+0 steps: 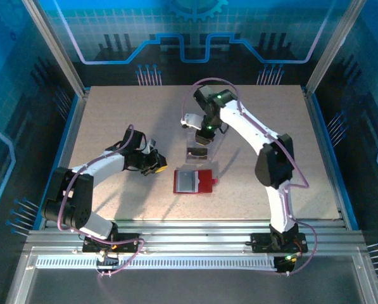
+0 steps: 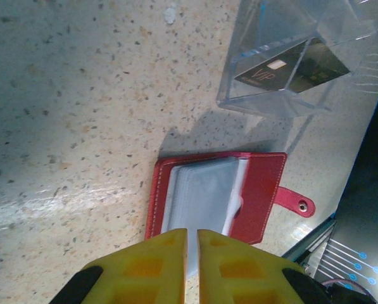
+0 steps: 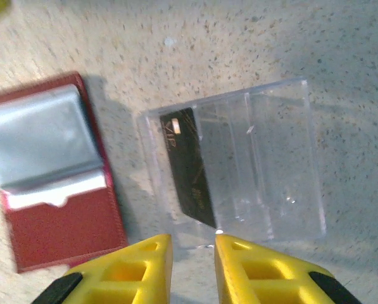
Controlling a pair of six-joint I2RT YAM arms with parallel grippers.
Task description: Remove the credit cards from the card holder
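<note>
The red card holder (image 1: 204, 182) lies open on the table, its grey-silver sleeves (image 2: 201, 196) facing up and its small red tab (image 2: 299, 204) on one edge. A dark credit card (image 3: 189, 168) marked VIP leans inside a clear plastic box (image 3: 271, 158) just behind the holder. My right gripper (image 3: 194, 239) hovers over the far half of that box, open, with nothing between its fingers. My left gripper (image 2: 192, 233) sits at the holder's left edge, shut, with only a thin slit between the yellow fingers and nothing visibly held.
The clear box (image 1: 201, 147) stands in the middle of the speckled table (image 1: 113, 126), right behind the card holder. Metal rails run along the near edge (image 1: 189, 231), and blue-lit walls enclose the other sides.
</note>
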